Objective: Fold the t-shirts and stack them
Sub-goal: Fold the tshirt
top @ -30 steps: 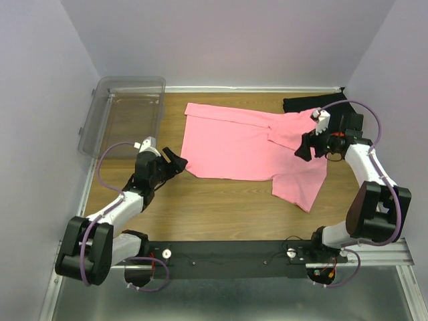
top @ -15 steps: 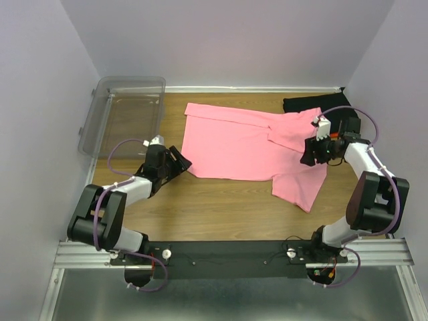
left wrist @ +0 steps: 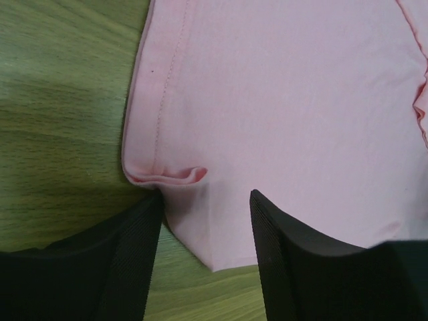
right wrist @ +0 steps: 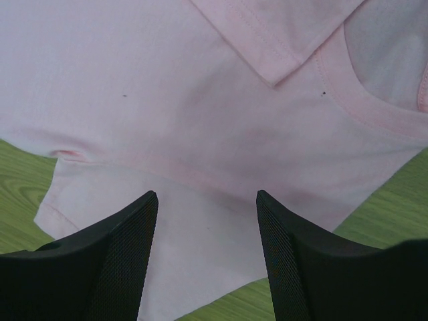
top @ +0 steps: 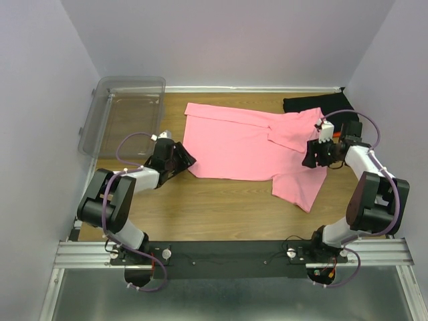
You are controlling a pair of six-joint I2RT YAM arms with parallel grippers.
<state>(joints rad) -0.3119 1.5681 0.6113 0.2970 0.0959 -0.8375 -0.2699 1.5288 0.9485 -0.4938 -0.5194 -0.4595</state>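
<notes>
The pink t-shirt [top: 247, 144] lies spread on the wooden table, one sleeve folded over near the neck. My left gripper [top: 186, 160] is open at the shirt's near left corner; in the left wrist view [left wrist: 206, 207] that corner [left wrist: 200, 227] lies between the fingers, its hem bunched. My right gripper [top: 309, 156] is open over the shirt's right side near the neckline; in the right wrist view [right wrist: 206, 207] pink cloth [right wrist: 200, 120] lies under the open fingers. A folded black t-shirt [top: 314, 103] lies at the far right. A bit of orange cloth shows by it.
A clear plastic bin [top: 124, 114] stands at the far left, against the wall. Purple walls close in the left, back and right sides. The arms' base rail [top: 234, 257] runs along the near edge.
My left gripper has moved right and down to the pink shirt's near left corner. My right gripper has shifted slightly right and settled over the shirt near the neck.
</notes>
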